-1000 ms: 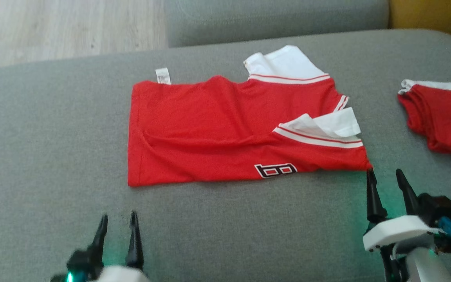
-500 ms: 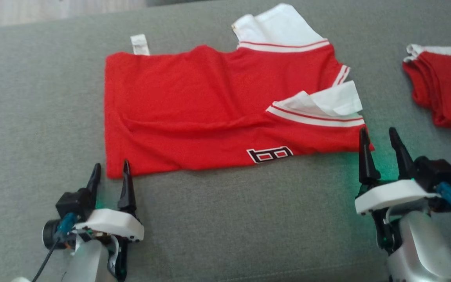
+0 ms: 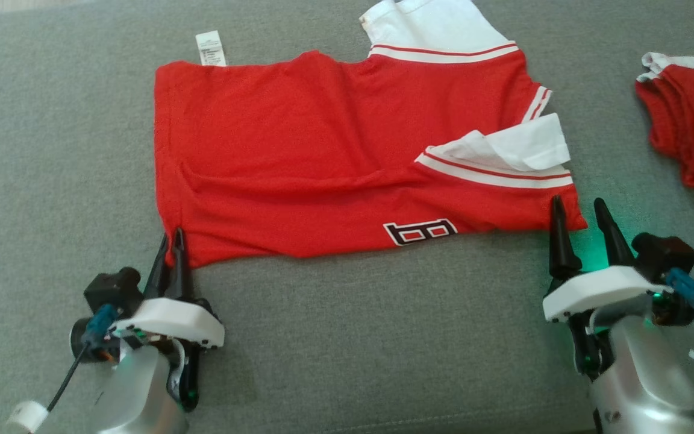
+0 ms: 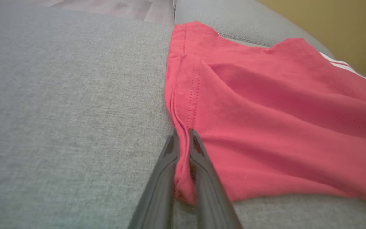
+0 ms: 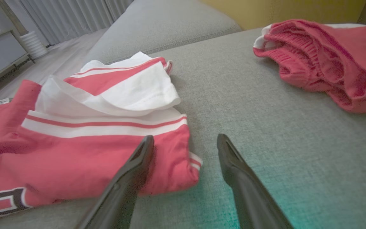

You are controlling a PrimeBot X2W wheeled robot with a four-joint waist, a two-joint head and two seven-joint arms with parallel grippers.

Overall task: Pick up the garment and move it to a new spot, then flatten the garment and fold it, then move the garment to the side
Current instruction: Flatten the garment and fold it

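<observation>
Garment (image 3: 323, 150) corner pinched in left tool (image 3: 171, 236); right tool (image 3: 577, 202) open alongside

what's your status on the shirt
Left gripper shut on shirt, near corner. Right gripper open at the other near corner. Second garment apart, far right.

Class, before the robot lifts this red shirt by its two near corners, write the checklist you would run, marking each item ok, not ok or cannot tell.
1. Left gripper shut on the shirt's near left corner: ok.
2. Right gripper shut on the near right corner: not ok; its jaws stand open around that corner.
3. Both cloth layers in the left grip: cannot tell.
4. Shirt lying flat: not ok; a crease crosses it and a white sleeve is folded over.
5. Other red garment apart from the shirt: ok.
</observation>
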